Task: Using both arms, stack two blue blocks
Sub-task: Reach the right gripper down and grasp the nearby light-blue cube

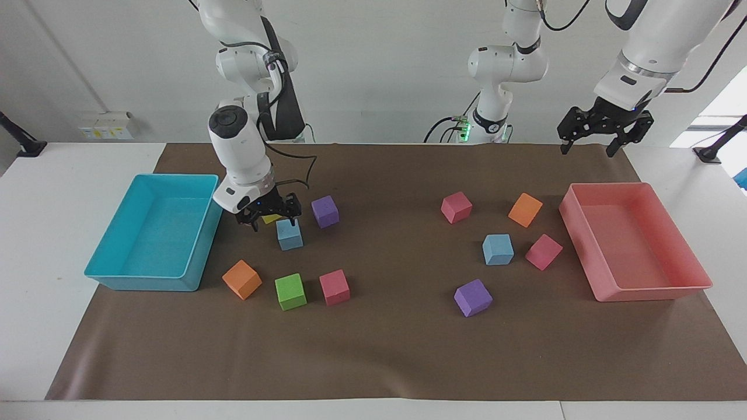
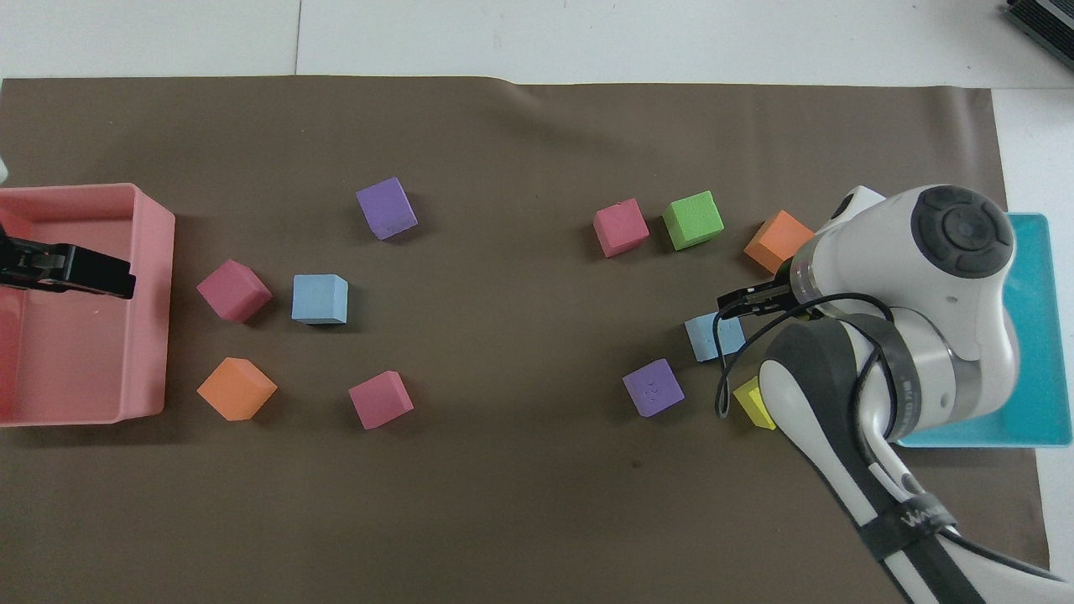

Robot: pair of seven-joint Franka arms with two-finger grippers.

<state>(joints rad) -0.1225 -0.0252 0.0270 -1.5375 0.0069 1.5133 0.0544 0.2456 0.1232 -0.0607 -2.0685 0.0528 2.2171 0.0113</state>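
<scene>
Brown mat on white worktop (image 1: 35, 245). Right gripper (image 1: 269, 221) low over blue block (image 1: 289, 234) beside yellow cube (image 1: 271, 219), jaws released. Left gripper (image 1: 590, 146) waiting, released. Second blue block (image 1: 498, 249) well apart. Foam: prob. light, soft; grip opp. side faces.

Eleven cubes (image 1: 498, 249), two trays (image 1: 694, 286)

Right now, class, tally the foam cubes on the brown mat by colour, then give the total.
Blue cubes: 2
Purple cubes: 2
Pink cubes: 3
Orange cubes: 2
Green cube: 1
Yellow cube: 1
Total: 11
</scene>
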